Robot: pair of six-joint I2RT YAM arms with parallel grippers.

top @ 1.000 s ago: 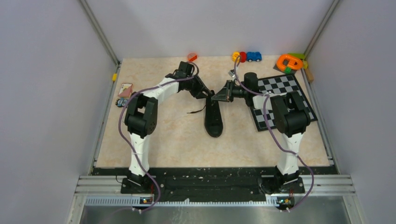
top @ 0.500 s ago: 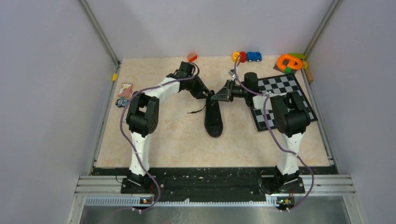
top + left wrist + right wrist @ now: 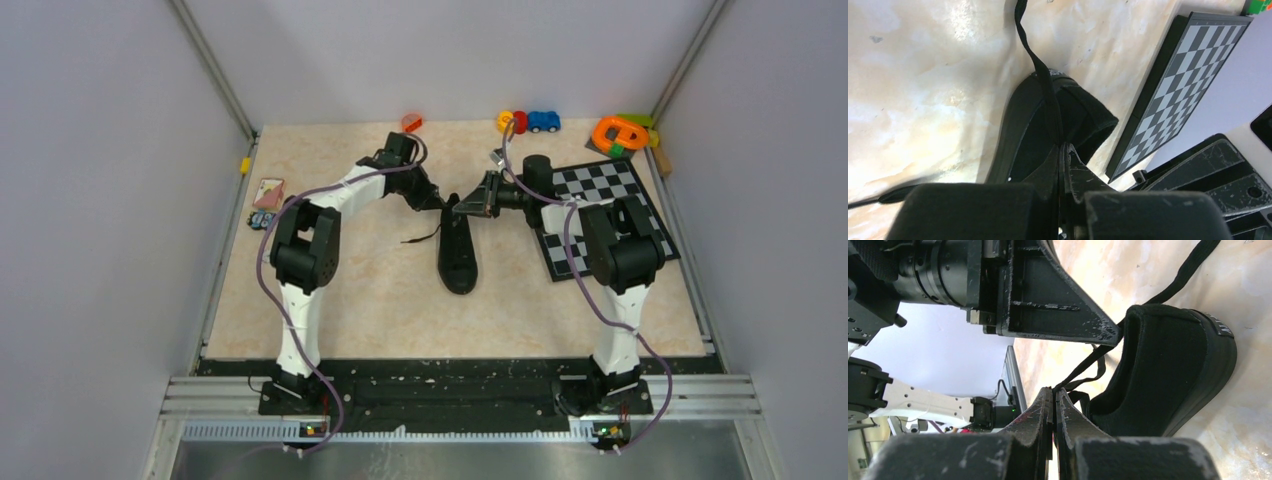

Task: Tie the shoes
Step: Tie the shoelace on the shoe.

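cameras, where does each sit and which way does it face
top: above and behind bases, looking down at table; left arm, right arm show, shoe between.
left wrist: on left arm, looks along shut left claw at lace, shoe, chessboard.
right wrist: on right arm, looks along shut right claw at shoe, left claw.
shared: shoe in all.

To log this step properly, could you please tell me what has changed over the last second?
The left gripper, open before, has shut on a black lace over the shoe. The right gripper stayed shut on its own lace strand, and the shoe lies where it was.
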